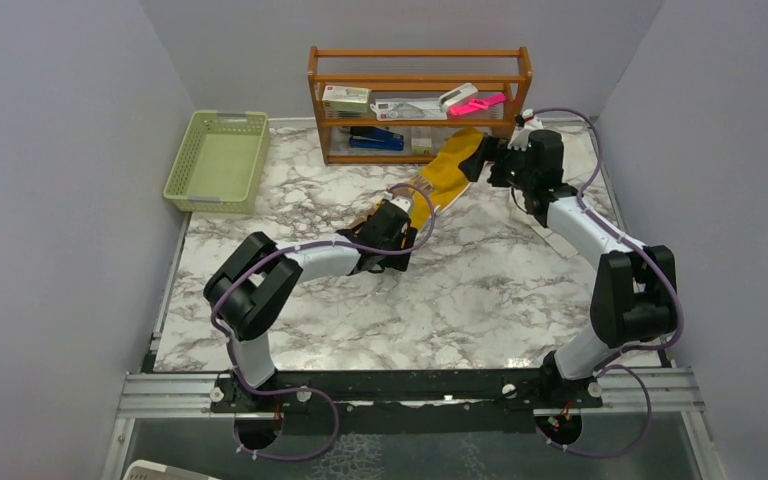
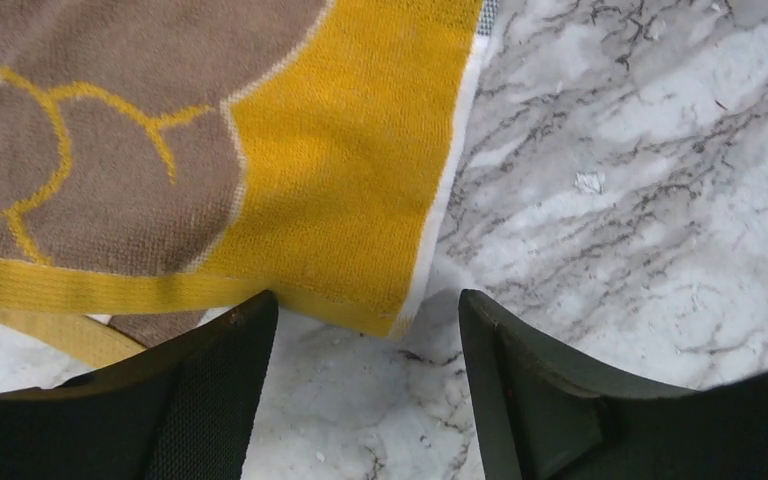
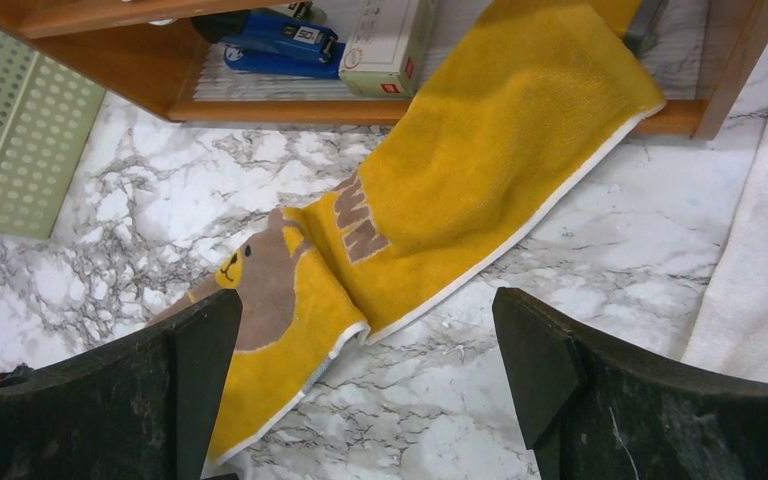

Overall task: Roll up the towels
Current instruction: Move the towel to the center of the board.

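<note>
- Black left jaws stand spread and empty, just before the hemmed corner of the mustard-yellow towel [image 2: 340, 180] on the marble worktop [image 2: 640, 200].
- The right jaws are spread wide too, holding nothing, above the towel's far part.
- The cloth looks soft, light and limp; the corner hem seems the best place to pinch.
- It lies as a long strip with brown patches and white edging, its far end on the wooden shelf [image 3: 290, 108].
- The cream-white towel [image 3: 760, 220] lies near it.

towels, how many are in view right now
2. The mustard-yellow towel lies diagonally on the table, its far end on the bottom board of the wooden shelf. The cream-white towel shows at the right edge of the right wrist view and by the right arm in the top external view; more could be hidden.
</note>
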`<state>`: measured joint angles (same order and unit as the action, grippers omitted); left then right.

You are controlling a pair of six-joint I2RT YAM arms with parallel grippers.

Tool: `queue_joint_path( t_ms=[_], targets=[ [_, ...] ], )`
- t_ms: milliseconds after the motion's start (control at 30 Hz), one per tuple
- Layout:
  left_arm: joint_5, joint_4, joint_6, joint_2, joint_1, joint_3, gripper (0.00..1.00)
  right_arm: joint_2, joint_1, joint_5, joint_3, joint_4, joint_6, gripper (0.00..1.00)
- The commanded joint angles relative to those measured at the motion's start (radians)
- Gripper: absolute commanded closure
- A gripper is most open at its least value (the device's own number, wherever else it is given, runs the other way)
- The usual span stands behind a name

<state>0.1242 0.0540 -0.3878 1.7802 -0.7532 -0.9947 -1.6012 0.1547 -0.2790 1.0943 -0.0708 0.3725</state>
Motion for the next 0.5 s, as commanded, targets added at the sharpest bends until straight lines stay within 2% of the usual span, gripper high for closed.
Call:
queue_joint_path(
  t_ms=[0, 200, 233, 267, 300, 467],
  targets=[
    [0.064, 0.021, 0.000, 0.074, -0.009, -0.014, 0.35, -0.003, -0.012, -0.027, -0.011, -0.014, 0.004, 0.01],
    [0.106, 0.017, -0.003, 0.095, -0.011, -0.010, 0.71, -0.002, -0.022, -0.037, -0.011, -0.014, 0.004, 0.02],
    [0.114, 0.020, -0.003, 0.096, -0.011, -0.009, 0.79, 0.000, -0.023, -0.037, -0.013, -0.014, 0.004, 0.02],
    [0.126, 0.026, -0.004, 0.094, -0.011, -0.009, 0.97, 0.001, -0.024, -0.038, -0.014, -0.014, 0.004, 0.02],
    [0.138, 0.031, -0.004, 0.091, -0.010, -0.007, 1.00, 0.002, -0.025, -0.038, -0.015, -0.014, 0.002, 0.02],
    [0.219, 0.085, 0.012, 0.012, -0.005, 0.003, 1.00, 0.009, -0.035, -0.039, -0.022, -0.014, -0.001, 0.02]
  ],
)
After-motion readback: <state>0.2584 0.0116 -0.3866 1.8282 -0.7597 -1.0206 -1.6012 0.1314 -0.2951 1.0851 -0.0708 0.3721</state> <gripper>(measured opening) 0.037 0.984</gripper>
